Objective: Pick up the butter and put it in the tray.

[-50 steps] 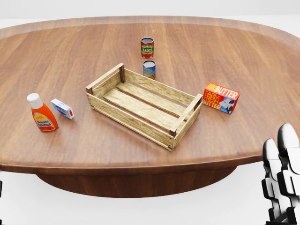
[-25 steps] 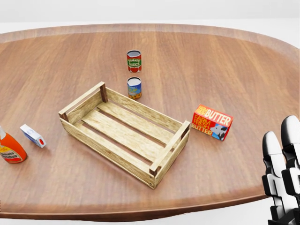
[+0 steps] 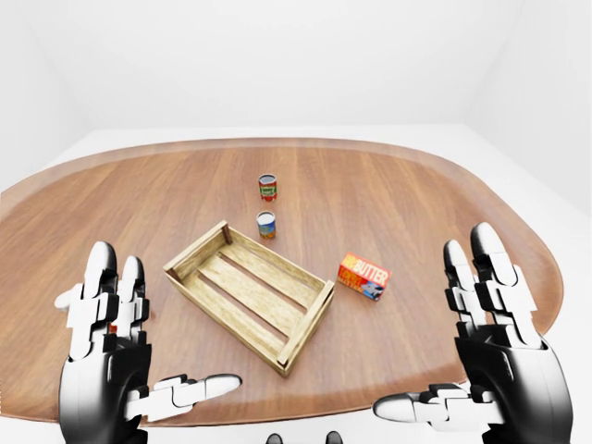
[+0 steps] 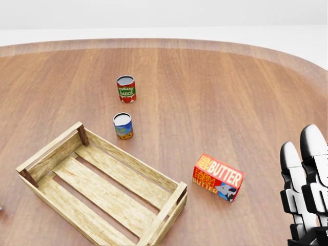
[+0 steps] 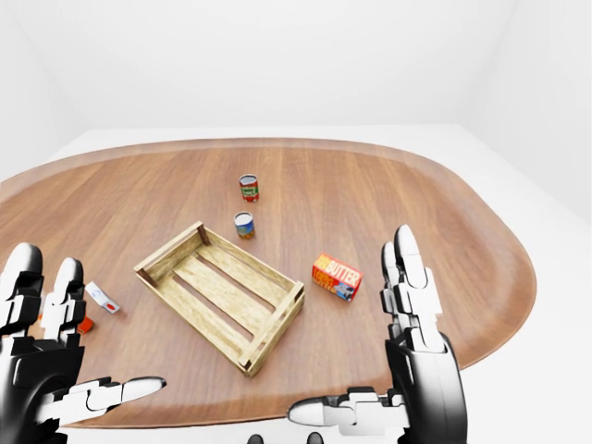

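Chrome and black, your two hands fill the bottom of the eye views: the left hand (image 3: 116, 356) at lower left, the right hand (image 3: 490, 356) at lower right, both raised with palms turned inward. On each the fingers stand straight up and apart and the thumb juts sideways toward the middle, so neither holds anything. Both hang over the near table edge, well apart from the crate (image 4: 97, 192).

Take that crate as your landmark. It is a slatted wooden tray, set at a slant on the oval wooden table (image 3: 416, 203), and nothing lies in it. The butter (image 4: 218, 178) lies flat on the table just to the right of the crate's far right corner, apart from it, its red and orange label facing you (the word BUTTER reads plainly in the head view). Your right hand is lower and further right than the butter, not touching it.

To the left of the crate, in the right-eye view, a small white and blue box (image 5: 102, 297) lies on the table, and something red (image 5: 84, 325) peeks out behind your left fingers; you cannot tell what it is.

Beyond the crate's far side stands a small blue can (image 4: 122, 126), close to the rim but clear of it. Further still stands a red tomato sauce can (image 4: 126, 89), upright, well apart from the crate.
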